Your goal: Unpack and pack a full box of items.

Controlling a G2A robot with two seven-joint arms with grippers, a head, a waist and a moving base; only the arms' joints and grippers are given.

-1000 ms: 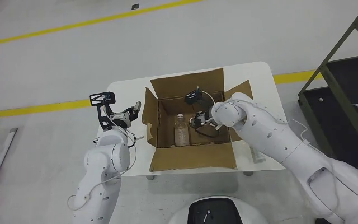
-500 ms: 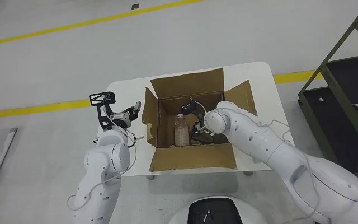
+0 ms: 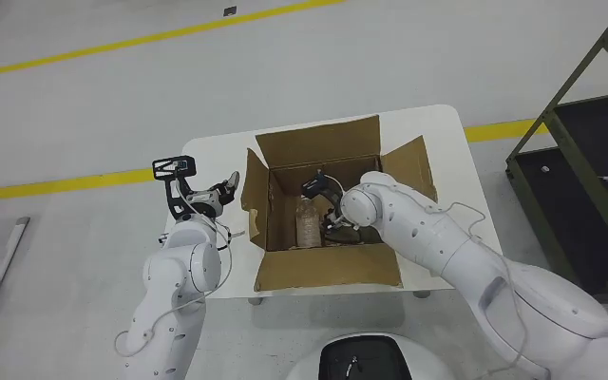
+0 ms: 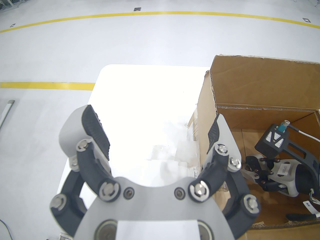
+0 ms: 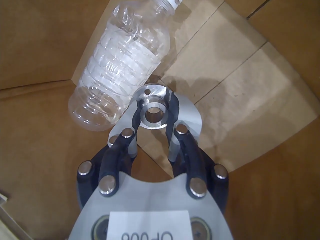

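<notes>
In the box (image 3: 328, 267), the right gripper (image 5: 153, 108) is opening around a metal ring (image 5: 150, 92) just beside the bottle (image 5: 125, 58). Move slowly and don't bump the bottle. The left gripper (image 4: 153, 123) is wide open and empty.

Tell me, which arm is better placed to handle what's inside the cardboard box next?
Right, probably. The right gripper is down inside the cardboard box, opening around a metal ring beside the clear bottle. The left gripper hangs open over the table, outside the box.
</notes>
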